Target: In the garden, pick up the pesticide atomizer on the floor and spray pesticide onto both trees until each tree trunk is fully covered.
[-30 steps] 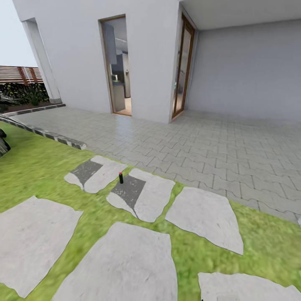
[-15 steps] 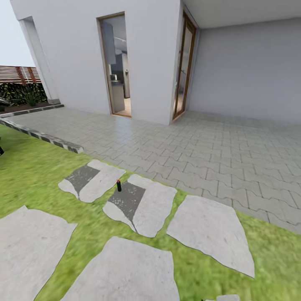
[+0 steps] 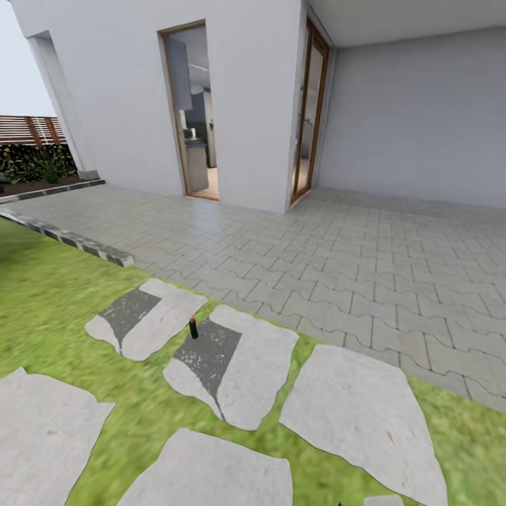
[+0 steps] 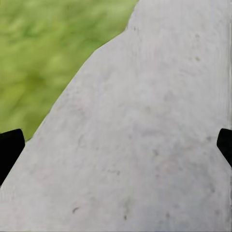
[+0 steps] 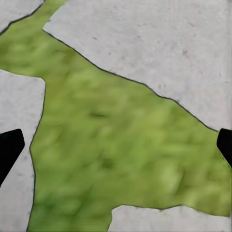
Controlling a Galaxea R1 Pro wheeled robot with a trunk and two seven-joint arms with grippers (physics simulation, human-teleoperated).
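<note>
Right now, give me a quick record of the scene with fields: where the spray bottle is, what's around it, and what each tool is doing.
spray bottle: upright at the edge of a stepping stone, red top, untouched
ground: lawn with grey stones, paved patio beyond
background: white house, open doorway, fence
left tool: open, above stone
right tool: open, above grass

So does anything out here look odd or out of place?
Only one thing: a small dark bottle with a red cap, the pesticide atomizer, stands upright by itself at the edge of a grey stepping stone in the lawn. Nothing looks spilled or broken.
</note>
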